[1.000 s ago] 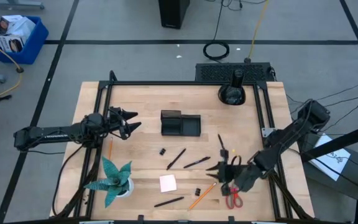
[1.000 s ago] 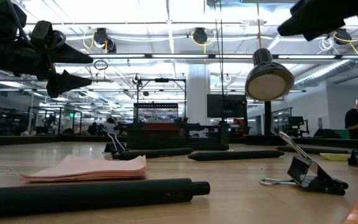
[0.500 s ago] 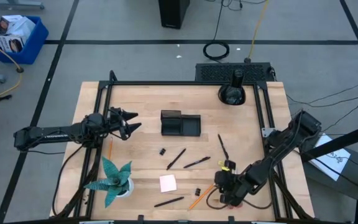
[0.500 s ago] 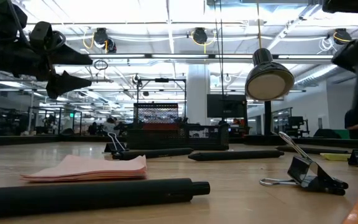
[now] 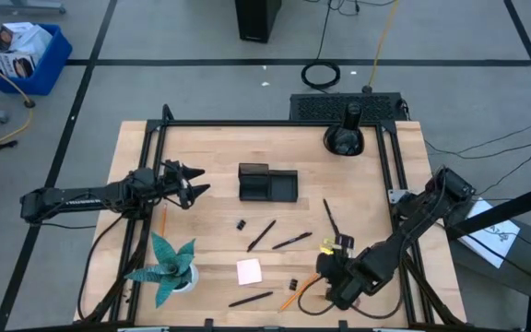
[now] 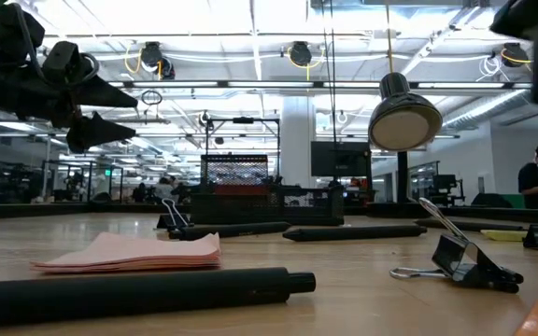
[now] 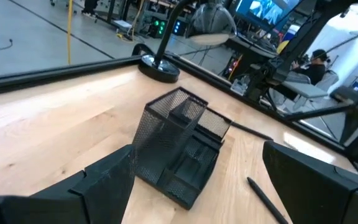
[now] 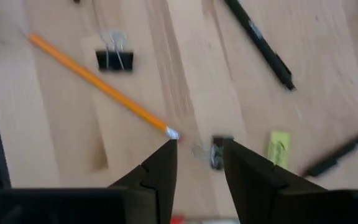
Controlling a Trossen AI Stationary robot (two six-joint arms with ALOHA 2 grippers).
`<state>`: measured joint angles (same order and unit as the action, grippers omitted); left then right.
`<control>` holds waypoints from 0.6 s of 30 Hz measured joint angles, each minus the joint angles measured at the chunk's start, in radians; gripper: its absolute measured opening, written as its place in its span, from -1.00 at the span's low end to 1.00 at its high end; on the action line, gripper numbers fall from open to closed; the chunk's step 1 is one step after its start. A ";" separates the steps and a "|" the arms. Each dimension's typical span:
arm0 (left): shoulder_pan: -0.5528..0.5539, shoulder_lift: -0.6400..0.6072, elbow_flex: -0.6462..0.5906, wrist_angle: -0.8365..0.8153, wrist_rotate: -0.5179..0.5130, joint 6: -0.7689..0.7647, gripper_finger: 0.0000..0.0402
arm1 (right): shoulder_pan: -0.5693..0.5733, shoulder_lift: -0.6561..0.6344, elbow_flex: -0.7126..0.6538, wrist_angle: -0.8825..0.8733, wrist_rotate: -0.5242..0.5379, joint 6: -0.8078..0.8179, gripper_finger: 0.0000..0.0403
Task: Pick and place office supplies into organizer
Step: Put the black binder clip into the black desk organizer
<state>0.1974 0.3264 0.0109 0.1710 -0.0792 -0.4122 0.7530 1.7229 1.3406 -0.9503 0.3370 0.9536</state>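
Grey floor (image 5: 182, 37) with black tape lines, blue bin (image 5: 24, 55), ceiling lights (image 6: 250, 19)

Two matte-black jointed tubular robot arms; left gripper (image 5: 194, 180) and right gripper (image 8: 197, 163) have tapered black fingers.
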 joint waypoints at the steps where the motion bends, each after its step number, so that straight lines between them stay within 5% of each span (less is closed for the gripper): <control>1: 0.000 0.001 0.000 -0.005 0.002 0.000 0.75 | 0.001 0.012 0.007 -0.005 -0.002 0.001 -0.41; 12: -0.001 0.001 0.000 -0.048 0.001 -0.003 0.75 | 0.008 0.237 0.154 -0.188 -0.101 0.077 -0.41; 18: -0.002 0.001 0.000 -0.048 0.001 -0.007 0.75 | 0.056 0.288 0.322 -0.358 0.100 0.111 -0.41</control>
<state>0.1959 0.3275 0.0106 0.1226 -0.0784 -0.4194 0.8088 2.0107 1.6630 -1.3084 0.4367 1.0642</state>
